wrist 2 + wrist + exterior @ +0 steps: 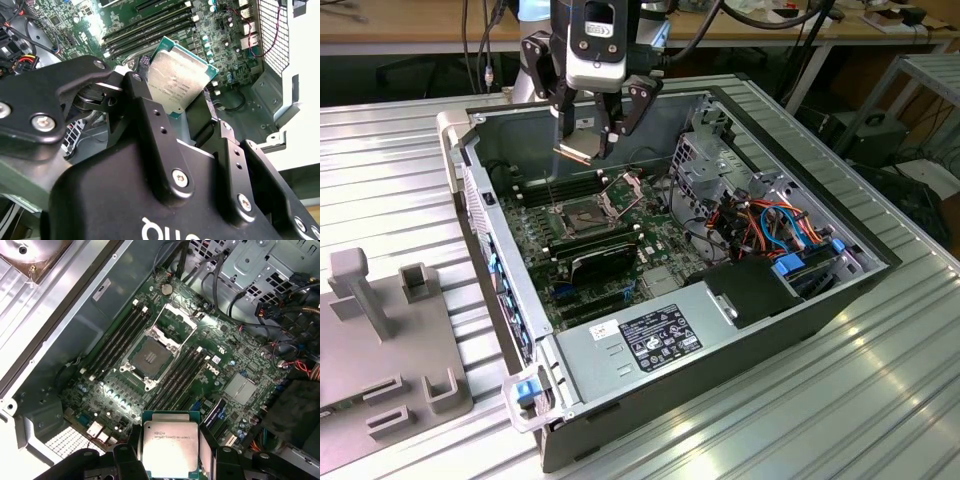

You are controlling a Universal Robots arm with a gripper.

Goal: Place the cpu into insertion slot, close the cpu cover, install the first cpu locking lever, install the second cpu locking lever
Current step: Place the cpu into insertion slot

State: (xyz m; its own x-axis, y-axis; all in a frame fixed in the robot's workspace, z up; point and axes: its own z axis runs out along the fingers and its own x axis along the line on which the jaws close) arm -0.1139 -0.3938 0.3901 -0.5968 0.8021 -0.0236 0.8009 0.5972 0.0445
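Observation:
My gripper [590, 138] hangs above the open computer case, shut on the cpu [582, 146], a small square chip held by its edges. In both wrist views the cpu [170, 442] [177, 82] shows its silver face between the black fingers [145, 105]. The insertion slot [150, 356] [582, 215] lies bare on the green motherboard, below the chip and apart from it. The cpu cover [175, 320] [625, 190] is swung open and stands tilted at the slot's far edge.
Long black memory slots [117, 337] flank the slot on both sides. A black expansion card [605, 262] lies just in front of it. A drive cage [705, 150] and coloured cables [775, 225] crowd the exterior view's right. Grey fixture blocks [380, 330] stand outside the case.

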